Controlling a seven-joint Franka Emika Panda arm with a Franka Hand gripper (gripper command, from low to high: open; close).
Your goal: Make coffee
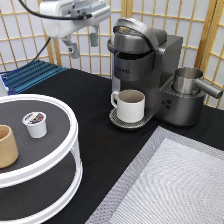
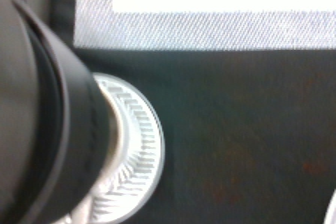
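High at the exterior view's top left, my gripper (image 1: pixel 82 42) hangs open and empty, fingers spread, just left of the coffee machine (image 1: pixel 145 70). Well apart, the coffee pod (image 1: pixel 35 123) sits upright on the white round tray (image 1: pixel 70 150), near a tan cup (image 1: pixel 6 146). White mug (image 1: pixel 130 105) stands on the machine's drip grille (image 2: pixel 135 150).

- Coffee machine (image 1: pixel 145 65): dark grey plastic, glossy brushed-metal lid.
- Jug (image 1: pixel 189 80): brushed steel.
- Mug (image 1: pixel 131 105): glossy white ceramic.
- Pod (image 1: pixel 35 124): white plastic, printed foil top.
- Placemat (image 1: pixel 175 185): grey woven, matt.
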